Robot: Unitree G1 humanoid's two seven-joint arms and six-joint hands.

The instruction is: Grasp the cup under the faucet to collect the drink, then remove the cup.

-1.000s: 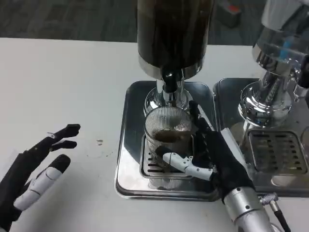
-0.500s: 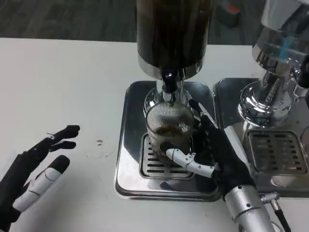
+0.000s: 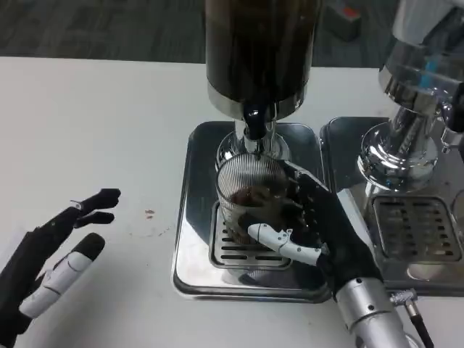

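The cup (image 3: 252, 194), a ribbed clear glass, was held just below the faucet (image 3: 252, 125) of the dark drink dispenser (image 3: 257, 51), over the slotted grate of the steel drip tray (image 3: 190, 239). A shallow pool of dark drink was seen in the bottom of the cup. The glass was gripped from its right and near sides by the right hand (image 3: 315, 228), whose fingers (image 3: 279, 244) were wrapped around the wall, one white finger laid across the near face. The collecting step was judged to be in hand, the cup being far from full. The next move was judged to call for the cup to be kept level beneath the spout until enough had been drawn, then carried clear of the tray toward the near side without tilting. The left hand (image 3: 54, 264) was held above the white table (image 3: 109, 123) well to the left, fingers spread apart, nothing held. A second chrome machine (image 3: 406, 145) stood to the right.
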